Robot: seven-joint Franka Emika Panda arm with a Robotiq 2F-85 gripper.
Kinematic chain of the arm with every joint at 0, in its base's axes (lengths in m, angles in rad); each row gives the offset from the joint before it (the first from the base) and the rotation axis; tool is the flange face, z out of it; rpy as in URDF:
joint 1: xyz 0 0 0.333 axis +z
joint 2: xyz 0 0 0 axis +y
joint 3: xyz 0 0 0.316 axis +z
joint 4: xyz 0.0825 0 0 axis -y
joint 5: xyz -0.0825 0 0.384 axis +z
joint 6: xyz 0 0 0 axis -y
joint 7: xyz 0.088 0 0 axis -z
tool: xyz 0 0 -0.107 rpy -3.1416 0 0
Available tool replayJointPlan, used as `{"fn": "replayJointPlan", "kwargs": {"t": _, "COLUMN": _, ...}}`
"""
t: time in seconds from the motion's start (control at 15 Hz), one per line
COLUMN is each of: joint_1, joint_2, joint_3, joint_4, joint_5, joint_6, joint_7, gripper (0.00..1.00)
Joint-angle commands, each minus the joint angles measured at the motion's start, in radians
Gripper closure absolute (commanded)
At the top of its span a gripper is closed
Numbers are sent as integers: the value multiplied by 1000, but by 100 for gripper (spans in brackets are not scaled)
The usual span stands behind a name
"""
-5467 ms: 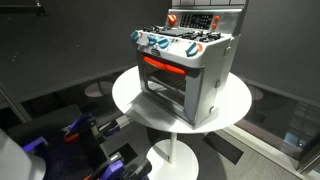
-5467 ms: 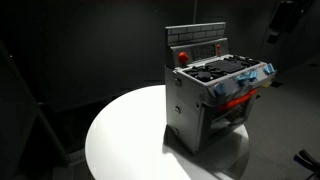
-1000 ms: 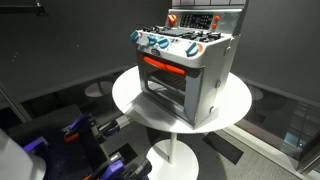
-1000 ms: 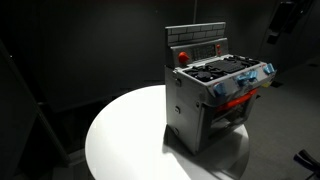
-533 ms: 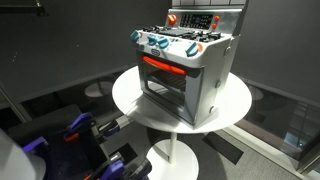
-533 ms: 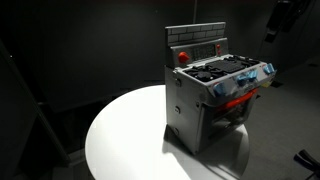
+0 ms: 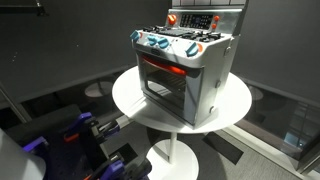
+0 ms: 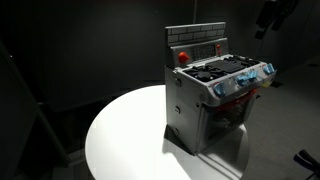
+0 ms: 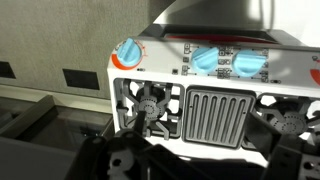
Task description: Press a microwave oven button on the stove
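Toy stove (image 7: 190, 80) at the middle of a round white table (image 7: 128, 100).
In the wrist view the gripper (image 9: 195, 165) showed only as dark shapes along the bottom edge, near a black burner (image 9: 150, 105) and the ribbed grill (image 9: 215, 115), with the blue buttons (image 9: 210, 58) farther off. I could not tell how wide its fingers stood.

One exterior view is dim, with the room behind nearly black. Light falls from above onto the round white table (image 8: 120, 130), whose top glares almost blown out in an exterior view. There the stove (image 8: 215, 95) throws a soft shadow towards the table's near edge. In an exterior view the oven door's handle is orange-red. The wrist view is brighter, evenly lit and slightly soft, with dark, out-of-focus shapes along its bottom edge.
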Motion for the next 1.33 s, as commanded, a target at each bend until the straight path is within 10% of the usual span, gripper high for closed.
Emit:
{"fn": "replayJointPlan", "kwargs": {"t": 0.0, "joint_1": -2, "joint_2": 60, "joint_3": -17, "joint_4": 58, "joint_5": -22, "joint_6": 32, "joint_7": 16, "gripper": 0}}
{"fn": "replayJointPlan", "kwargs": {"t": 1.27, "joint_1": -15, "joint_2": 325, "joint_3": -108, "joint_4": 286, "joint_5": -86, "joint_6": 171, "joint_7": 18, "gripper": 0}}
